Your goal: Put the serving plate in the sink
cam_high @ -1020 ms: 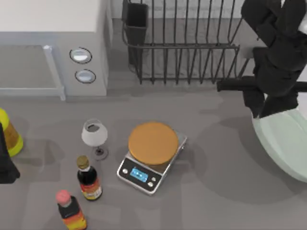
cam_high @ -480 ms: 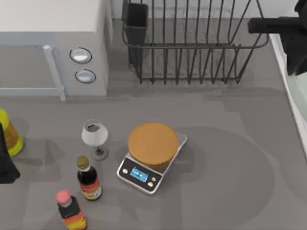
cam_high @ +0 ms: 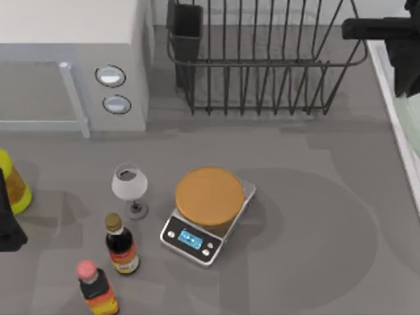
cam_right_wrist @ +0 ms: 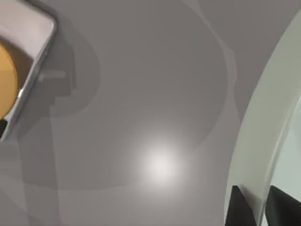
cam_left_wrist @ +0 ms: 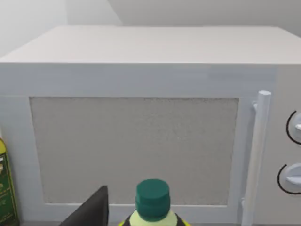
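Grey bench [cam_high: 308, 216] from above: my right arm reaches over the far right corner, past the dish rack [cam_high: 262, 59], above the sink [cam_high: 397, 125] rim at the right edge. A sliver of the serving plate [cam_high: 415, 115] shows there. My left arm sits parked at the near left edge. From my left wrist, a microwave [cam_left_wrist: 141, 117] and a green-capped bottle [cam_left_wrist: 153, 202]. From my right wrist, my right hand [cam_right_wrist: 256, 207] pinches the serving plate [cam_right_wrist: 263, 127] rim, held on edge; the kitchen scale [cam_right_wrist: 21, 61] lies well apart.
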You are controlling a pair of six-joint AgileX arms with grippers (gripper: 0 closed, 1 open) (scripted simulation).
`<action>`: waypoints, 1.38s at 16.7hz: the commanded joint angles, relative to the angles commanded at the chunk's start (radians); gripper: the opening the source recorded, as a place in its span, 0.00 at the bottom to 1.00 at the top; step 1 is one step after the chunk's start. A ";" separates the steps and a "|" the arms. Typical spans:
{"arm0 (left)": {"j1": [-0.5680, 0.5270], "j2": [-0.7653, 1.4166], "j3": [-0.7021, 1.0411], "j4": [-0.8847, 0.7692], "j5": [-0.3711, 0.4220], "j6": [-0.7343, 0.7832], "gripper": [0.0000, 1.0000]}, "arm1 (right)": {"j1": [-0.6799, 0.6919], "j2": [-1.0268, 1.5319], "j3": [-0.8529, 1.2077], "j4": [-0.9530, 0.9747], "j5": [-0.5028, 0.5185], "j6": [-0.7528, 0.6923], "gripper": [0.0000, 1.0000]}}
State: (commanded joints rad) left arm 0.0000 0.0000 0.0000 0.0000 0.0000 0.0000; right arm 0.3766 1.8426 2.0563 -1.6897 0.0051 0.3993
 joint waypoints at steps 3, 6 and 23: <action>0.000 0.000 0.000 0.000 0.000 0.000 1.00 | -0.074 0.133 0.132 -0.020 0.001 -0.073 0.00; 0.000 0.000 0.000 0.000 0.000 0.000 1.00 | -0.180 0.358 0.352 -0.043 0.002 -0.179 0.00; 0.000 0.000 0.000 0.000 0.000 0.000 1.00 | -0.459 0.869 0.847 -0.070 0.004 -0.457 0.30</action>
State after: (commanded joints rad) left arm 0.0000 0.0000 0.0000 0.0000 0.0000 0.0000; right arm -0.0824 2.7115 2.9035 -1.7597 0.0093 -0.0580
